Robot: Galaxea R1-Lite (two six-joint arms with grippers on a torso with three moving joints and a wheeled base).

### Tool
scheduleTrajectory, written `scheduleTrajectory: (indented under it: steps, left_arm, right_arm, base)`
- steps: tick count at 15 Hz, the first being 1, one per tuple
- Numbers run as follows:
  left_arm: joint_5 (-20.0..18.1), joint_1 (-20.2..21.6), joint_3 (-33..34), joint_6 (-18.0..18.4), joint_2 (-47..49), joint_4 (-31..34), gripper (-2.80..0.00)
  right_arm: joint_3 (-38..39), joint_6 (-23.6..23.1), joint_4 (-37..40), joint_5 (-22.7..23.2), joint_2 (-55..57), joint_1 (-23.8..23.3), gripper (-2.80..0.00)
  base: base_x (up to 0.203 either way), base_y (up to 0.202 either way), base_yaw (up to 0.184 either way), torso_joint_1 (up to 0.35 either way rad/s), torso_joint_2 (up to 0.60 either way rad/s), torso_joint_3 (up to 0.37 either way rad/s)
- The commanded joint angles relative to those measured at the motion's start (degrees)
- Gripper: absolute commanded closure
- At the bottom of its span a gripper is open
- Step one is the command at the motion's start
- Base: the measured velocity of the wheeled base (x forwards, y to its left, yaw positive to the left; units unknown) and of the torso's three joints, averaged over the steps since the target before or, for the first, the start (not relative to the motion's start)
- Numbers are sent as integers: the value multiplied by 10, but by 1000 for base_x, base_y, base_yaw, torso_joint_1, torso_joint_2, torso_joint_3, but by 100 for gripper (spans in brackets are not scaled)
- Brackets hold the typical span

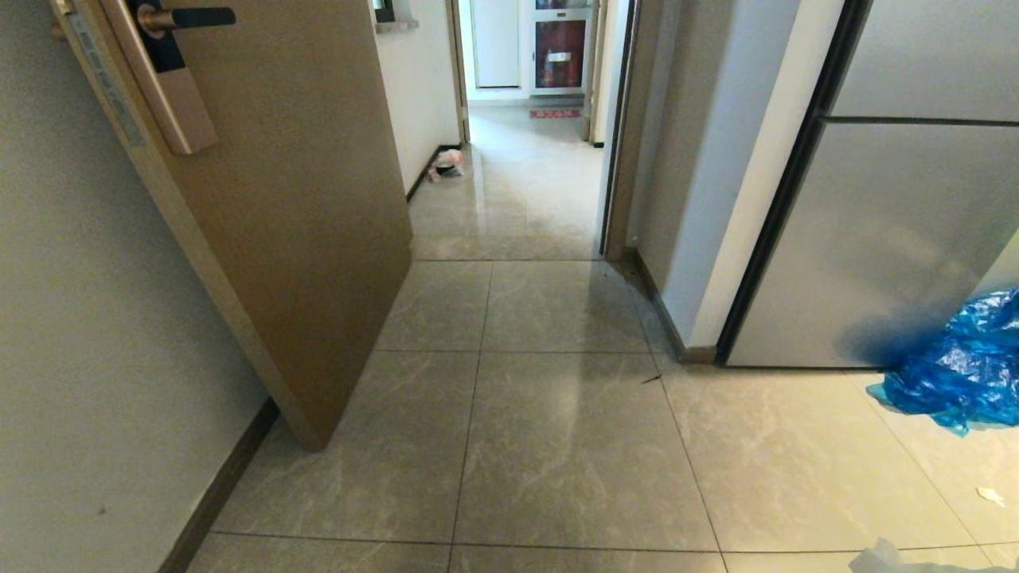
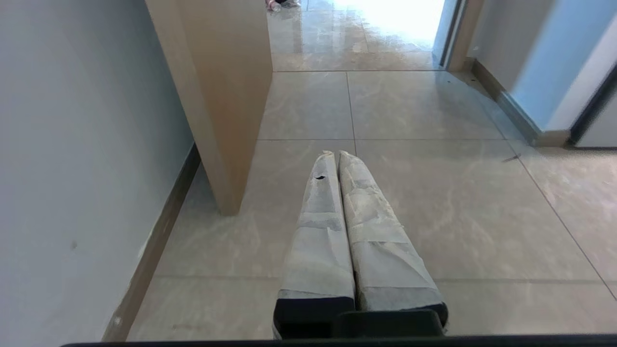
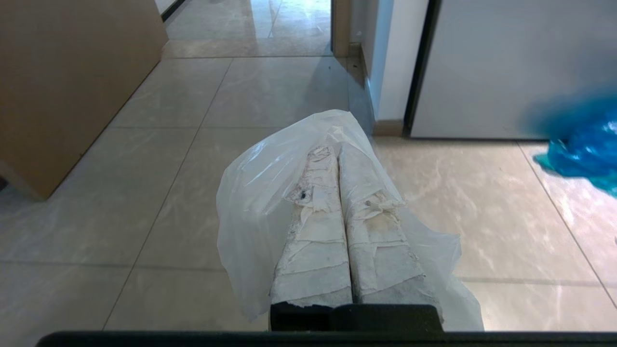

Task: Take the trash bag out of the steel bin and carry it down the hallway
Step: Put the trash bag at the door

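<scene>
Our right pincer (image 3: 332,149) is clenched on the thin white trash bag (image 3: 255,193), which drapes over its fingers so we can carry it down the hallway (image 1: 517,183), while our left pincer (image 2: 336,154) is clenched on nothing.

The crumpled blue plastic bag (image 1: 959,370) at three o'clock is cut off by the head view's right edge. A small pinkish bundle (image 1: 447,165) far down the glossy tiled hallway (image 1: 517,191), near twelve o'clock, is too small to identify. The thin translucent white plastic bag (image 3: 260,193) hangs from the right tool (image 3: 332,152).
</scene>
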Motion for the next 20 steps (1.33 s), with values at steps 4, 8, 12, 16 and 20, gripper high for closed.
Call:
scheduleTrajectory:
  steps: [4,8,12,16,20]
  left_arm:
    - [0,0,0,-1,0,0,0]
    - [0,0,0,-1,0,0,0]
    - [0,0,0,-1,0,0,0]
    - [0,0,0,-1,0,0,0]
    - [0,0,0,-1,0,0,0]
  right_arm:
    - [0,0,0,0,0,0,0]
    - [0,0,0,0,0,0,0]
    - [0,0,0,0,0,0,0]
    - [0,0,0,0,0,0,0]
    - [0,0,0,0,0,0,0]
  base:
    - [189,0,0,2,2,2]
    - [193,0,1,2,4,3]
    - [194,0,1,2,2,4]
    - [193,0,1,2,5,3]
    - [196,0,4,2,3,1]
